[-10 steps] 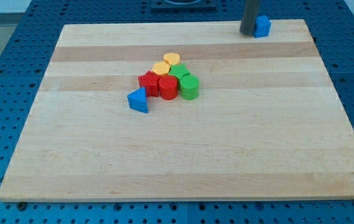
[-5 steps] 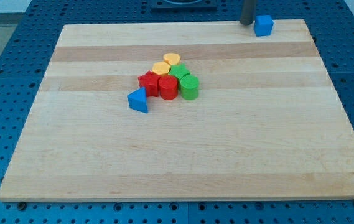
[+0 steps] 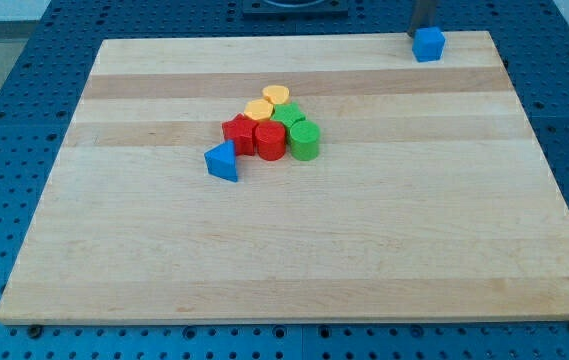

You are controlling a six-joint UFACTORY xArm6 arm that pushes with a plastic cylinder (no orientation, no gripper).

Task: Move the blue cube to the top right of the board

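Observation:
The blue cube (image 3: pixel 428 44) sits at the board's (image 3: pixel 284 240) top edge, near the top right corner. My tip (image 3: pixel 421 31) is just above the cube in the view, at its upper left side; whether it touches the cube cannot be told. Only the rod's lower end shows at the view's top.
A tight cluster lies left of the board's centre: a yellow hexagon, a yellow heart, two green blocks (image 3: pixel 286 115) (image 3: pixel 304 140), a red cylinder (image 3: pixel 270 141) and a red block (image 3: pixel 238 132). A blue triangular block (image 3: pixel 222 160) lies at the cluster's lower left.
The rod moved from the cube's left side up and to the right, to behind the cube. The blue cube shifted slightly to the right.

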